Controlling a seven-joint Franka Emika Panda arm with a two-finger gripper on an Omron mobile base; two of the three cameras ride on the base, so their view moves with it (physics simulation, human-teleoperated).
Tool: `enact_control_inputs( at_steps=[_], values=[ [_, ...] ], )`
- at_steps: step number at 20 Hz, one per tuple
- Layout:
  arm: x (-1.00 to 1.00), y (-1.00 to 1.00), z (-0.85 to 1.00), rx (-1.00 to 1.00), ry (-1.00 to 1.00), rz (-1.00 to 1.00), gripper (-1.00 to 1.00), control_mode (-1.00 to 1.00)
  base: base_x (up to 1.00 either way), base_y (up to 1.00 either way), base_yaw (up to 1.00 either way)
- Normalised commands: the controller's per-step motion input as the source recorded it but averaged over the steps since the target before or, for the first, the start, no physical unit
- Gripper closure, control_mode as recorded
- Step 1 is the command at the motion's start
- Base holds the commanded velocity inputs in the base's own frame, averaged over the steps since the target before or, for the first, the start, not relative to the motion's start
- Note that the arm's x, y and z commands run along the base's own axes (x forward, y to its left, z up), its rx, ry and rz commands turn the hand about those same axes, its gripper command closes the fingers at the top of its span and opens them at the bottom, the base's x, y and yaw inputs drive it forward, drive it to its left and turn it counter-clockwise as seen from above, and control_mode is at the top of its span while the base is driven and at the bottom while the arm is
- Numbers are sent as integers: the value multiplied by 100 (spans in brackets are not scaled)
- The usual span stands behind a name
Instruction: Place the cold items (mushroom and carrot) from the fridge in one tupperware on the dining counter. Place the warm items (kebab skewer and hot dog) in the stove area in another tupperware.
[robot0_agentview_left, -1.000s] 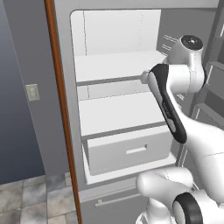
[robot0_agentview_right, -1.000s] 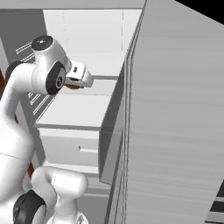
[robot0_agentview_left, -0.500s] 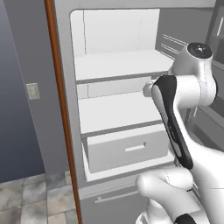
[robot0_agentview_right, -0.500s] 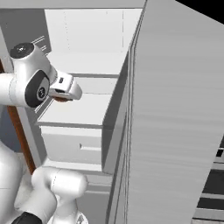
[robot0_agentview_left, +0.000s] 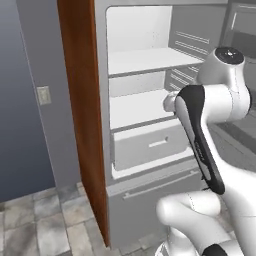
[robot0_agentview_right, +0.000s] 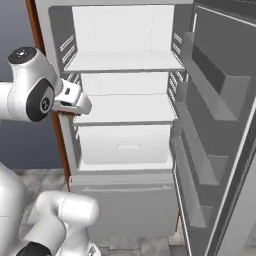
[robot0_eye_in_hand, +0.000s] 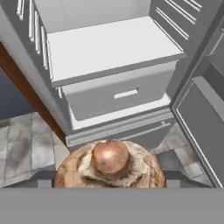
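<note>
The mushroom (robot0_eye_in_hand: 109, 164) sits right in front of the hand camera, brown and tan, stem end facing the lens. My gripper (robot0_eye_in_hand: 109, 175) is shut on it, a dark fingertip showing at each side. The hand (robot0_agentview_right: 76, 101) hangs in front of the open fridge (robot0_agentview_right: 125, 60), level with its middle shelf, outside the cabinet. In the left base view the forearm hides the hand. The fridge's (robot0_agentview_left: 140, 60) white shelves are bare and its drawer (robot0_eye_in_hand: 122, 94) is closed. The carrot, kebab skewer, hot dog, tupperware and dining counter are out of view.
The fridge door (robot0_agentview_right: 220, 100) stands open at the right with grey door bins. A brown wooden panel (robot0_agentview_left: 82, 100) flanks the fridge on the left, beside a blue-grey wall with a light switch (robot0_agentview_left: 44, 95). Grey stone tiles (robot0_agentview_left: 30, 220) cover the floor.
The whole picture has shifted, so the base has moved: the fridge now stands farther off and is seen more squarely. The hand has drawn back out of the fridge with the mushroom.
</note>
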Motion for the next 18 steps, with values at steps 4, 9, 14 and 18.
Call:
enact_control_inputs(
  at_steps=[4, 9, 14, 18],
  values=[
    [0, 0, 0, 0, 0, 0, 100, 100, -91, 64, -54],
    [0, 0, 0, 0, 0, 0, 100, 100, -100, 26, -60],
    [0, 0, 0, 0, 0, 0, 100, 100, -100, 0, -71],
    [0, 0, 0, 0, 0, 0, 100, 100, -99, -10, -78]
  ],
)
